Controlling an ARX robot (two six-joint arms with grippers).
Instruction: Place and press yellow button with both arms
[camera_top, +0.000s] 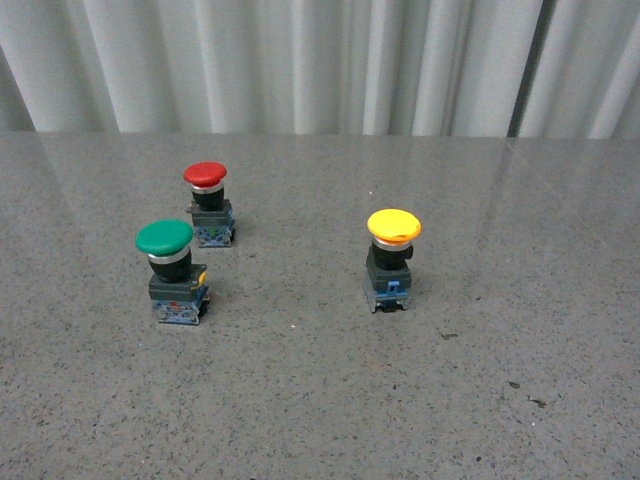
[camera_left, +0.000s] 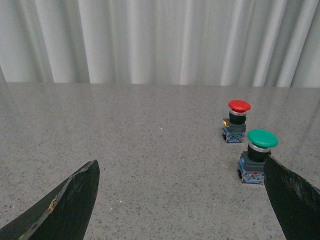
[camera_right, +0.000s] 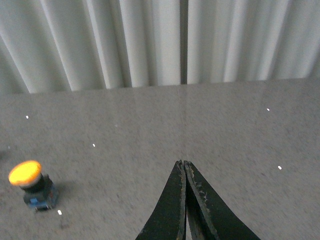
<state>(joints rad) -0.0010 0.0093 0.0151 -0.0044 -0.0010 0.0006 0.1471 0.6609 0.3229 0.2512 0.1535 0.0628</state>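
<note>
The yellow button stands upright on the grey table, right of centre in the front view. It also shows in the right wrist view, far off to the side of my right gripper, which is shut and empty above bare table. My left gripper is open and empty, its two black fingers spread wide over the table. The yellow button is not in the left wrist view. Neither arm shows in the front view.
A green-capped button and a red-capped button stand at the left of the grey speckled table; both also show in the left wrist view, green close to one finger, red farther off. A white curtain hangs behind.
</note>
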